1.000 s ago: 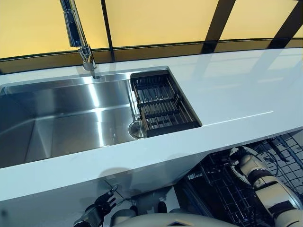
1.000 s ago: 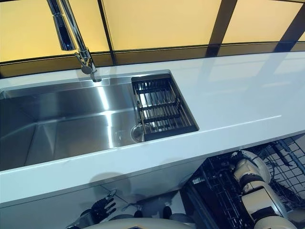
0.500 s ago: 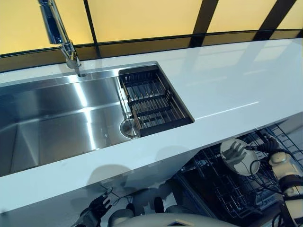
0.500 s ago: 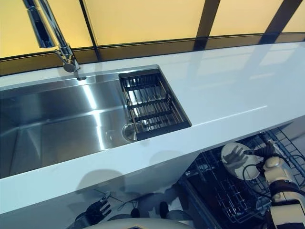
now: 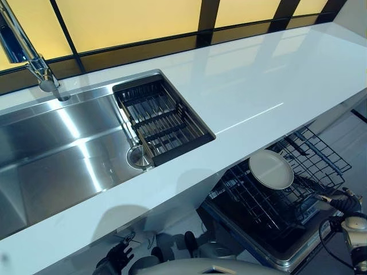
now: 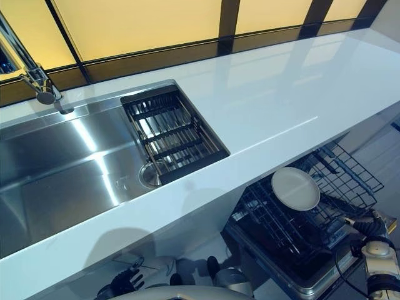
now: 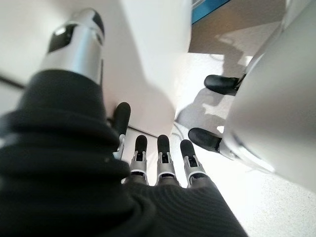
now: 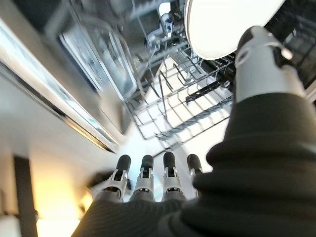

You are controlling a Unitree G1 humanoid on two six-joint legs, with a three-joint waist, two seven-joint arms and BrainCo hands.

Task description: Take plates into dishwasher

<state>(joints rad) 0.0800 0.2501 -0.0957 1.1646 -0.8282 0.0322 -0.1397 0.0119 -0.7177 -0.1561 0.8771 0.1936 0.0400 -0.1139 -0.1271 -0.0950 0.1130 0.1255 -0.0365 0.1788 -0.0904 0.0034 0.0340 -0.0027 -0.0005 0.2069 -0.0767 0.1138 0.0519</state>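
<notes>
A white plate stands tilted in the black wire rack of the pulled-out dishwasher below the counter; it also shows in the right wrist view. My right hand is open and empty, to the right of the rack and apart from the plate; its fingers are straight. My left hand hangs low under the counter front, open and empty, with relaxed fingers.
A long white counter runs above the dishwasher. A steel sink is set in it at the left, with a dark drain basket and a tap. Yellow panels stand behind.
The camera has swung right, shifting the whole picture. My right hand has let go of the plate, which now stands in the rack, and has drawn back to the right.
</notes>
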